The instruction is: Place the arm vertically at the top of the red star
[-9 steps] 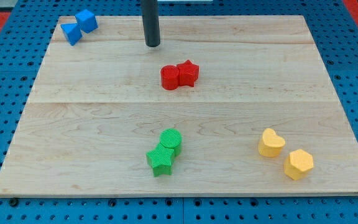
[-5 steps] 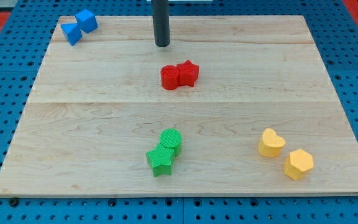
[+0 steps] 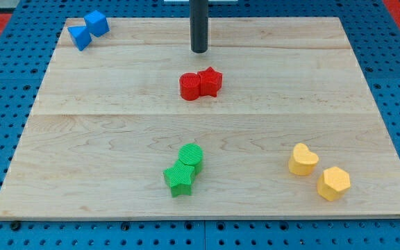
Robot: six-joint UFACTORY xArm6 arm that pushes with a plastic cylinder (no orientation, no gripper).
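The red star (image 3: pixel 210 81) lies near the middle of the wooden board (image 3: pixel 103 125), touching a red cylinder (image 3: pixel 190 87) on its left. My tip (image 3: pixel 198 51) stands toward the view's top from the red star, slightly to its left, with a gap of bare wood between them. The dark rod rises straight up out of the view's top.
Two blue blocks (image 3: pixel 89 29) sit at the board's top left corner. A green cylinder (image 3: pixel 191 155) and a green star (image 3: pixel 179 179) touch near the bottom centre. A yellow heart (image 3: pixel 302 160) and a yellow hexagon (image 3: pixel 334 183) lie at the bottom right.
My tip has slid to the view's right along the top of the board, from left of the red pair to above it. No block has moved.
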